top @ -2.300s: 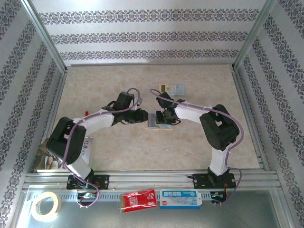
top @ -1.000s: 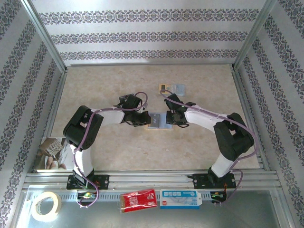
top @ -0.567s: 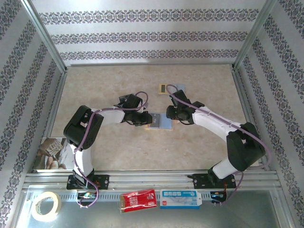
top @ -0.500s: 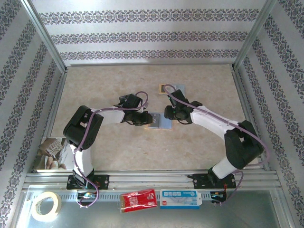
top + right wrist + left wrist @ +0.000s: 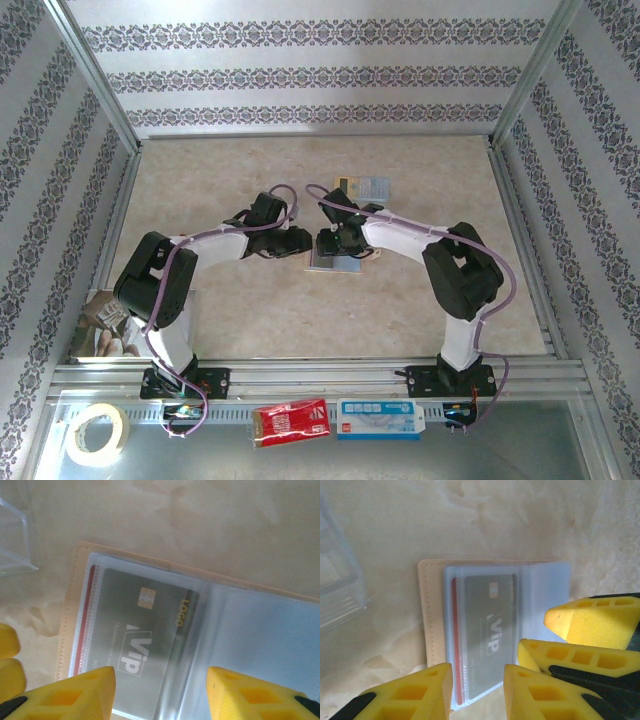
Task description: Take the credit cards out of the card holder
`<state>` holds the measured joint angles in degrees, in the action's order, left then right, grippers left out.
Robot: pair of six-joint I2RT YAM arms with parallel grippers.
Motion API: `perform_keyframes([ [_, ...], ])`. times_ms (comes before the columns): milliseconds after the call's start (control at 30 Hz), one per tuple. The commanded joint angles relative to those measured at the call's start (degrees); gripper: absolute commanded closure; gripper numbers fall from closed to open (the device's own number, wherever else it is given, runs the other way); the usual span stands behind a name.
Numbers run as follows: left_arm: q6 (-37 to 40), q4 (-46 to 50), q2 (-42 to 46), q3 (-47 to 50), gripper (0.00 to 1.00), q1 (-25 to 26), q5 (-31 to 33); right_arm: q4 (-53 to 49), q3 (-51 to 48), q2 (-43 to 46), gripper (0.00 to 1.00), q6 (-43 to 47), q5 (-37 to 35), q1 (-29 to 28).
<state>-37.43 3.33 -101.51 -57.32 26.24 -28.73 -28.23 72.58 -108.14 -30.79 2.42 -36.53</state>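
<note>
Credit cards (image 5: 487, 630) sat inside the card holder (image 5: 432, 610), lying open flat mid-way on the table (image 5: 300, 320) so they were reachable. The left gripper (image 5: 477, 680) and right gripper (image 5: 161, 680), both released, hovered over it, probably for pulling.

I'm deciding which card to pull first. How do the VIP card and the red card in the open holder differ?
The VIP card lies in front, face, chip and lettering showing; the red card sits behind it, only a thin edge showing. The VIP card looks grey-gold; the red card is dark red. Both sit inside the clear sleeve of the open card holder.
</note>
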Motion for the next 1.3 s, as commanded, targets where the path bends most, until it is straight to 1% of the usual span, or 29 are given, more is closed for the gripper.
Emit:
perform_keyframes([
  [0, -0.68, 1.1, 0.58, 0.98, 0.68, -0.32, 1.67, -4.67, 2.27, -2.16, 0.47, 1.16, -2.24, -0.09],
  [133, -1.23, 0.29, -0.05, 0.92, 0.68, -0.35, 1.04, -5.87, 3.01, -3.84, 0.47, 1.08, -2.64, -0.11],
  [300, -0.39, 1.24, -0.78, 0.79, 0.68, -0.35, -0.57, -6.15, 1.88, -4.97, 0.59, 0.98, -2.76, -0.03],
  [500, -0.08, 1.58, -1.53, -0.02, 0.69, 0.36, -3.64, -5.86, 0.07, -5.44, 0.66, 0.49, -3.08, 0.43],
  [667, -0.42, 1.67, -3.04, -1.26, 0.71, 1.58, -5.2, -5.04, -1.1, -5.18, 0.68, 0.11, -2.83, 0.78],
  [733, -0.63, 1.59, -3.76, -1.69, 0.75, 2.09, -5.67, -4.48, -1.51, -4.99, 0.7, -0.04, -2.43, 1.08],
  [900, -0.73, 1.5, -4.72, -2.17, 0.8, 2.59, -6.07, -3.09, -2.39, -4.37, 0.7, -0.34, -1.25, 1.54],
  [1067, -0.86, 1.56, -4.99, -2.45, 0.81, 2.7, -6.41, -2.21, -2.96, -4.27, 0.7, -0.64, -0.2, 1.75],
  [1133, -0.39, 2.41, -5.01, -2.81, 0.81, 2.77, -5.99, -1.92, -3.05, -4.26, 0.7, -0.74, -0.11, 1.82],
  [1233, 0.58, 4.49, -4.09, -2.88, 0.81, 2.82, -3.1, -1.79, -3.22, -4.18, 0.7, -0.83, -0.04, 1.91],
  [1267, 0.74, 4.54, -4.1, -2.89, 0.81, 2.8, -3.11, -1.85, -3.3, -4.08, 0.7, -0.85, -0.02, 2.01],
])
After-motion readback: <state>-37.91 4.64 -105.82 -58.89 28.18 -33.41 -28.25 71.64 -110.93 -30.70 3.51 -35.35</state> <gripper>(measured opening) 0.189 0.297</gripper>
